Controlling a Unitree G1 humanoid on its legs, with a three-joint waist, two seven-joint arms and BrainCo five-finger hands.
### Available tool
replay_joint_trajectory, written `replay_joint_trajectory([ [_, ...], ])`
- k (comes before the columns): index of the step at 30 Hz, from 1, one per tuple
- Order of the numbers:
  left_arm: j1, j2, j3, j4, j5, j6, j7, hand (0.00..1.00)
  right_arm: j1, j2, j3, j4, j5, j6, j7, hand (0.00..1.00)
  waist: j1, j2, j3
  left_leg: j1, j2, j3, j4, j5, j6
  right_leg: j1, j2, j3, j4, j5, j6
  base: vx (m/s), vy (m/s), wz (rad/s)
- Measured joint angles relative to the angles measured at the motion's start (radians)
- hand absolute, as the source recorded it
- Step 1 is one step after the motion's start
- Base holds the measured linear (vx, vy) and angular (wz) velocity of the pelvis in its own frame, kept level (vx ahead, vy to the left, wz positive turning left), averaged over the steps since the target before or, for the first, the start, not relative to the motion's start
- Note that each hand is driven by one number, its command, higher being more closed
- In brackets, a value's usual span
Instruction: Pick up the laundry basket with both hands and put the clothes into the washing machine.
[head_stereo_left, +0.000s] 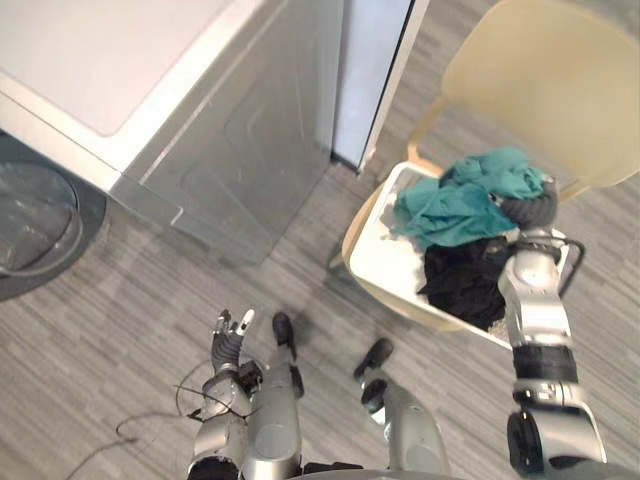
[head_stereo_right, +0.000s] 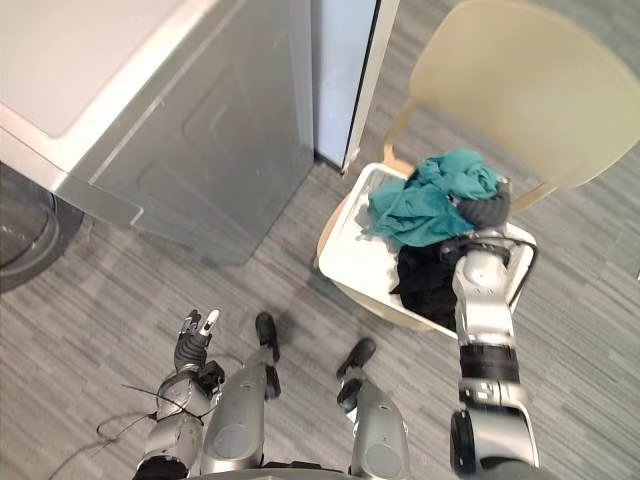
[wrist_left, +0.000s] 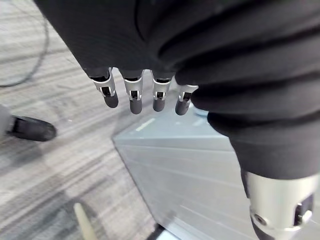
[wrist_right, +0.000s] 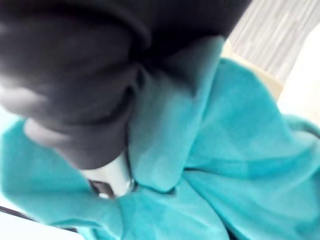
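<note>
Right hand (head_stereo_left: 530, 208) in teal cloth (head_stereo_left: 452, 208), seemingly at basket (head_stereo_left: 385, 265) rim (fingers buried, unreadable); left hand (head_stereo_left: 228, 345) over floor (head_stereo_left: 150, 290), fingers straight, empty.

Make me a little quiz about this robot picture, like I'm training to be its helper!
1. True or false: the basket stands on the floor.
2. What does the right hand rest on? A) a pillow B) the teal clothes C) a ball
3. Fill in: the hand hanging low, far from the basket, is the ___ hand.

Key:
1. False: it sits on the chair.
2. B.
3. Left: the left hand.
</note>
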Motion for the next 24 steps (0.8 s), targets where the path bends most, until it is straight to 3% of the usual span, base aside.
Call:
replay_joint_trajectory([
  [3, 0.089, 0.018, -0.033, -0.193, 0.035, 0.0, -0.053, 0.0, 0.111, 0.009, -0.008, -0.102, -0.001, -0.015, 0.033, 1.0, -0.013, 0.001, -0.078, 0.067, -0.011, 0.012, -0.029, -0.001, 0.0, 0.055, -0.002, 0.004, -0.015, -0.006, 0.008, 0.13, 0.022, 0.0],
  [8, 0.139, 0.085, -0.073, -0.401, 0.043, -0.002, -0.149, 0.0, 0.174, 0.007, 0.022, -0.21, 0.015, -0.048, 0.125, 1.0, -0.035, 0.005, -0.143, 0.153, -0.016, 0.034, -0.044, -0.016, -0.007, 0.13, 0.004, 0.023, -0.042, -0.007, 0.014, 0.08, 0.015, -0.11],
  [13, 0.12, 0.181, -0.121, -0.574, 0.021, -0.005, -0.234, 0.0, 0.24, -0.015, 0.118, -0.322, 0.14, -0.09, 0.264, 1.0, -0.059, 0.026, -0.225, 0.254, -0.023, 0.076, -0.089, -0.02, -0.013, 0.197, 0.013, 0.062, -0.072, -0.002, 0.032, 0.05, 0.015, -0.2],
  [14, 0.103, 0.199, -0.129, -0.578, 0.021, -0.007, -0.239, 0.0, 0.24, -0.027, 0.134, -0.323, 0.167, -0.095, 0.282, 1.0, -0.072, 0.03, -0.238, 0.261, -0.023, 0.077, -0.09, -0.021, -0.013, 0.206, 0.016, 0.062, -0.08, 0.001, 0.032, 0.03, 0.003, -0.09],
  [17, 0.031, 0.255, -0.165, -0.571, 0.03, -0.024, -0.252, 0.0, 0.228, -0.073, 0.2, -0.334, 0.25, -0.106, 0.342, 1.0, -0.077, 0.036, -0.257, 0.289, -0.021, 0.098, -0.099, -0.021, -0.013, 0.226, 0.027, 0.082, -0.101, 0.013, 0.028, 0.01, 0.002, -0.18],
  [21, -0.155, 0.376, -0.278, -0.437, 0.102, -0.033, -0.266, 0.0, 0.129, -0.12, 0.31, -0.34, 0.371, -0.11, 0.407, 1.0, -0.088, 0.049, -0.271, 0.306, -0.02, 0.137, -0.105, -0.02, -0.014, 0.231, 0.042, 0.121, -0.145, 0.049, 0.026, -0.03, 0.004, -0.3],
  [24, -0.254, 0.412, -0.342, -0.362, 0.135, -0.033, -0.278, 0.0, 0.059, -0.13, 0.382, -0.353, 0.438, -0.119, 0.432, 1.0, -0.105, 0.054, -0.276, 0.323, -0.024, 0.172, -0.124, -0.02, -0.017, 0.229, 0.045, 0.153, -0.167, 0.07, 0.025, -0.03, 0.011, -0.29],
])
